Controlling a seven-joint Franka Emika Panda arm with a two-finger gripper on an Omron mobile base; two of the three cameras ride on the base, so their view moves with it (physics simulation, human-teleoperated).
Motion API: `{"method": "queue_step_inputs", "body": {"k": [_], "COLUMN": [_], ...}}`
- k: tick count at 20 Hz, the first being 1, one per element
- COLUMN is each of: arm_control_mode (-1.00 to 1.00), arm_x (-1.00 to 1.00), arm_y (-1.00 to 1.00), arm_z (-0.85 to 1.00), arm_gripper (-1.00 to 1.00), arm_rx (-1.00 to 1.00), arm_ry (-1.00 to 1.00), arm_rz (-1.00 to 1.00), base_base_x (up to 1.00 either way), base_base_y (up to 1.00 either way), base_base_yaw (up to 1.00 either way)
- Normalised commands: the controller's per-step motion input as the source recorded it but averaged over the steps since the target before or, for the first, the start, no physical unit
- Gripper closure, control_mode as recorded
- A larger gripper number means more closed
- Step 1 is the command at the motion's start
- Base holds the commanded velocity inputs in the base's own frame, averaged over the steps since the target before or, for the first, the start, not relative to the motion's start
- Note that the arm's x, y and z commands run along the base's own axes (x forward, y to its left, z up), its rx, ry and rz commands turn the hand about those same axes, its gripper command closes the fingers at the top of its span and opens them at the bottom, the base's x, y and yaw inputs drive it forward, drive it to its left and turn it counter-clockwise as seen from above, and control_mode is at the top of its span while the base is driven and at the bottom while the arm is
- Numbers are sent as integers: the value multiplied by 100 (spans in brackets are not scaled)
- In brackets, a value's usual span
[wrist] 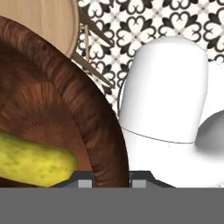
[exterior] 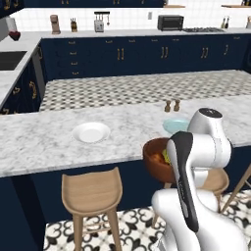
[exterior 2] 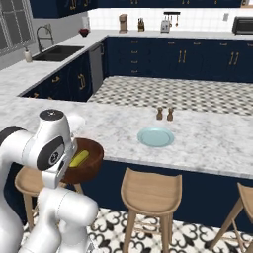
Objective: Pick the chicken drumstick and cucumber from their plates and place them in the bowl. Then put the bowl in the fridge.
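The gripper (wrist: pixel 112 183) has its two fingers (wrist: pixel 86 183) pinched tight on the rim of the wooden bowl (wrist: pixel 57 105), one tip inside the wall and one outside, with the thick reddish-brown rim sandwiched between them. The bowl is off the counter, held out in the air past the edge of the marble island (exterior: pixel 44 142), over the wooden stools (exterior: pixel 91 193) and the patterned floor.

Just inside the inner finger lies the cucumber (wrist: pixel 30 159), yellow-green and speckled, resting on the bowl's bottom and close to the gripped wall. From the left base view a bit of orange-brown, the chicken drumstick (exterior: pixel 158 158), sits beside the cucumber in the bowl, further from the fingers.

Away from the grip, back on the island, stand the two plates with nothing on them: the white plate (exterior: pixel 91 132) well off to one side and the pale blue-teal plate (exterior 2: pixel 155 136) nearer the counter's edge. Two small brown shakers (exterior 2: pixel 164 114) stand just beyond the teal plate. Beyond the outer finger, the hand view looks down on the robot's own white body and the black-and-white tiles.
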Motion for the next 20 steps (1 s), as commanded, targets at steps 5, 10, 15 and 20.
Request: {"method": "queue_step_inputs", "body": {"k": [5, 10, 15, 20], "arm_control_mode": [100, 100, 100, 100], "arm_x": [0, 0, 0, 0], "arm_y": [0, 0, 0, 0], "arm_z": [0, 0, 0, 0], "arm_gripper": [100, 100, 100, 100], "arm_rx": [0, 0, 0, 0], "arm_ry": [0, 0, 0, 0], "arm_rz": [0, 0, 0, 0], "base_base_x": [-98, -16, 2, 1], "base_base_y": [-9, -17, 0, 0], "base_base_yaw": [-1, -50, -79, -88]}}
